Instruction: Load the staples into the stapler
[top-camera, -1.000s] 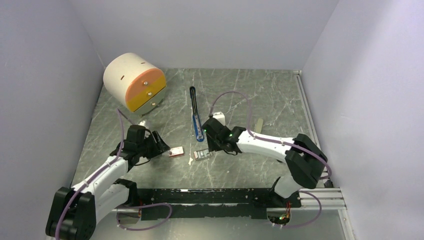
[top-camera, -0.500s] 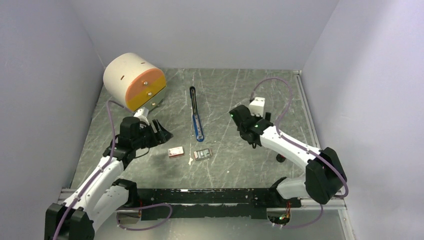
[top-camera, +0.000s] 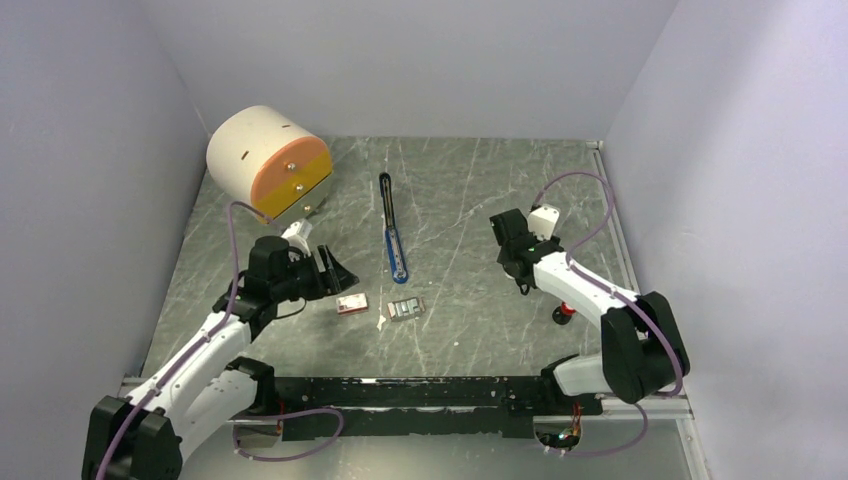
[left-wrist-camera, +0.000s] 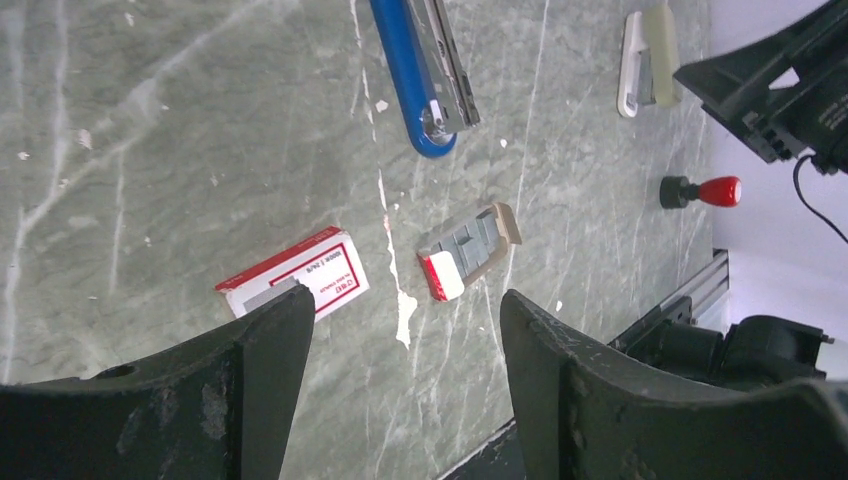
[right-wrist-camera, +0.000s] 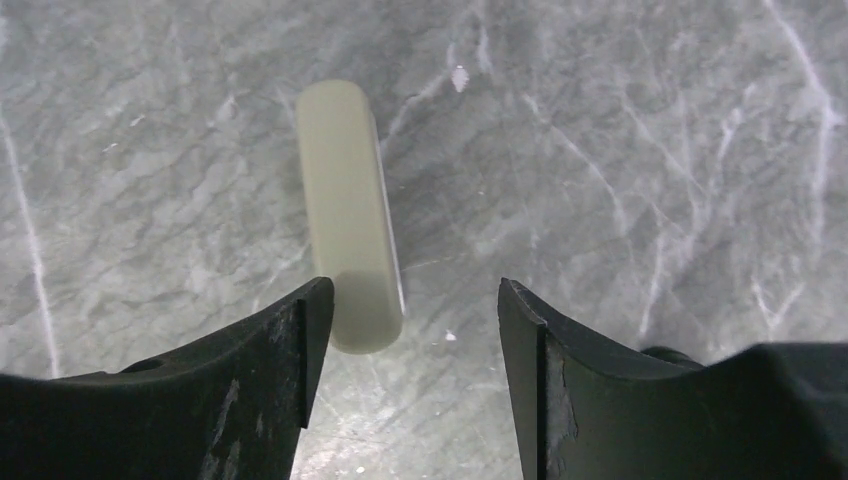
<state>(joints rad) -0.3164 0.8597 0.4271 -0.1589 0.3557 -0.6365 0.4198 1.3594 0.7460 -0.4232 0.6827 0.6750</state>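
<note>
Grey-green marbled table (top-camera: 470, 190) fills the pen, with pale lilac walls (top-camera: 420, 60) on three sides. The left gripper (left-wrist-camera: 405, 310) hangs above it, jaws apart and nothing between them. Just past one fingertip lies a red and white box (left-wrist-camera: 295, 283). Just past the other, the staples (left-wrist-camera: 470, 250) sit in a small beige tray, free on the table and touched by neither arm. Farther ahead lies the stapler (left-wrist-camera: 420, 70), folded open flat with its metal channel up, well apart from both grippers. The right gripper (right-wrist-camera: 412, 300), jaws also apart and empty, hangs over a beige bar (right-wrist-camera: 350, 210) whose near end lies just beside one fingertip. A red-capped cylinder (left-wrist-camera: 700, 190) sits back by its arm.

The pick looks like the risky part. The staples are low and small, so a pinch set too high would likely catch the tray rim and tip it, scattering strips. The right gripper is lined up on the bar, and closing there would take the wrong thing. Unheld, the stapler would probably skate on this smooth top when a strip is pushed into the channel.

White scraps (left-wrist-camera: 404, 322) litter the veined, scratched surface. A black rail (top-camera: 420, 390) edges the near side, and a cream and orange drum (top-camera: 265, 160) stands in the far corner
</note>
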